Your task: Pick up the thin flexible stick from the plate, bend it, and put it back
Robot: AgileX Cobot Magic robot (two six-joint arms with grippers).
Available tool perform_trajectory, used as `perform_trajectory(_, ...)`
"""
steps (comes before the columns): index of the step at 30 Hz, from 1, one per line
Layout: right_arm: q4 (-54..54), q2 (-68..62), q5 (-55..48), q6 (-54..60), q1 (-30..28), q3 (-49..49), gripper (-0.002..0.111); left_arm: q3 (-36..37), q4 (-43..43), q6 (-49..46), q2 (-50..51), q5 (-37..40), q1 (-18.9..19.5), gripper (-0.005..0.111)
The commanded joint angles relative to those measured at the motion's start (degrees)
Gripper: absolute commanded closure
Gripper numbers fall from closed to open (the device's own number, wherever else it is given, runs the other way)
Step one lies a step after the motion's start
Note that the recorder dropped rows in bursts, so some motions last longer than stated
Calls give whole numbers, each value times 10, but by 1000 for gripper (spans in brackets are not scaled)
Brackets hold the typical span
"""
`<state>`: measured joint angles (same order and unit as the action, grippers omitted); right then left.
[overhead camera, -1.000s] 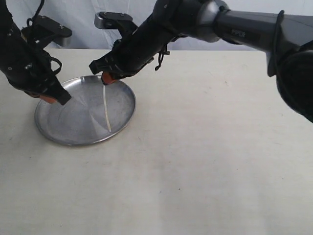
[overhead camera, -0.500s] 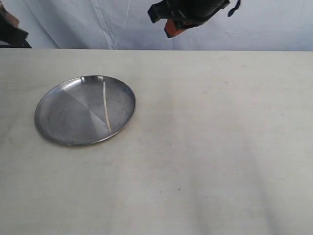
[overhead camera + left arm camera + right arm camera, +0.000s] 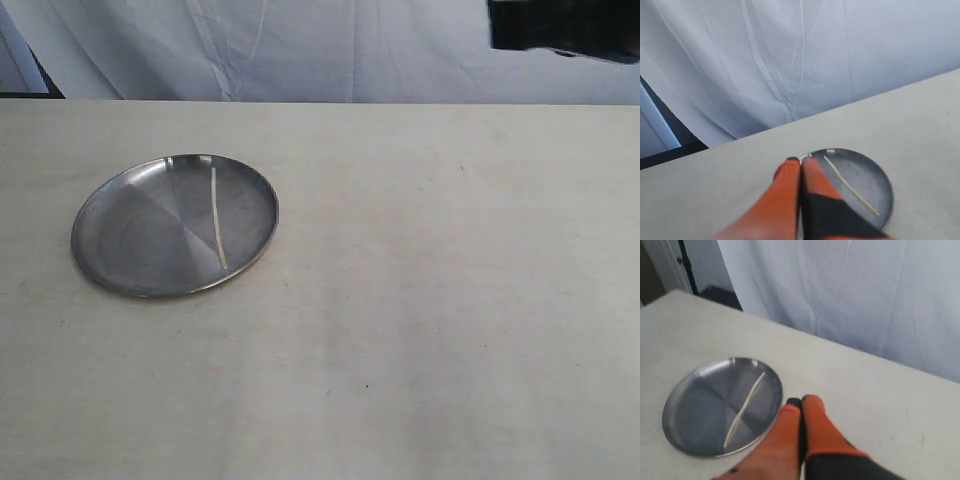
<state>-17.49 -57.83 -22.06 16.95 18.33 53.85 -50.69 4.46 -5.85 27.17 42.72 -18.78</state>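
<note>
The silver plate [image 3: 120, 255] lies on the table's left part, with the thin pale stick [image 3: 218, 220] lying straight inside it near its right side. Both wrist views look down on them from high above: plate [image 3: 880, 195] and stick [image 3: 850, 185] in the left wrist view, plate [image 3: 690, 410] and stick [image 3: 745, 407] in the right wrist view. My left gripper [image 3: 800, 161] is shut and empty, raised well above the plate. My right gripper [image 3: 801, 401] is likewise shut and empty, high over the table beside the plate. Only a dark bit of the right arm [image 3: 565, 25] shows in the exterior view.
The cream tabletop [image 3: 430, 300] stretches to the right of the plate. A white cloth backdrop [image 3: 300, 50] hangs behind the table's far edge.
Both arms have lifted away from the plate and out of the exterior view, the left to the left, the right to the upper right. The stick stayed lying in the plate.
</note>
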Motion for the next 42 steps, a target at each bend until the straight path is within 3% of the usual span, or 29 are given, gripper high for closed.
perform_trajectory(1,-4,128,60,0,-3,-111,109,54,-5,8,-89,-14,-1,106)
perform_trajectory(4,-5,202,63,0,-3,-173,109,101,-5,8,-132,-35,-1,106)
perform_trajectory(8,-25,261,64,0,-3,-231,109,172,-11,10,-155,-129,-1,106)
perform_trajectory(12,-33,273,63,-7,-3,-270,109,260,-13,10,-154,-225,-1,106)
perform_trajectory(16,-32,246,146,-6,-3,-330,109,340,-55,10,-154,-279,-1,106)
perform_trajectory(29,-37,217,76,-6,-3,-378,109,356,-83,10,-150,-260,-1,106)
perform_trajectory(38,-51,246,76,-6,34,-414,109,356,-81,8,-153,-259,-1,106)
perform_trajectory(42,-51,301,76,-6,34,-475,109,391,-73,8,-173,-305,-1,106)
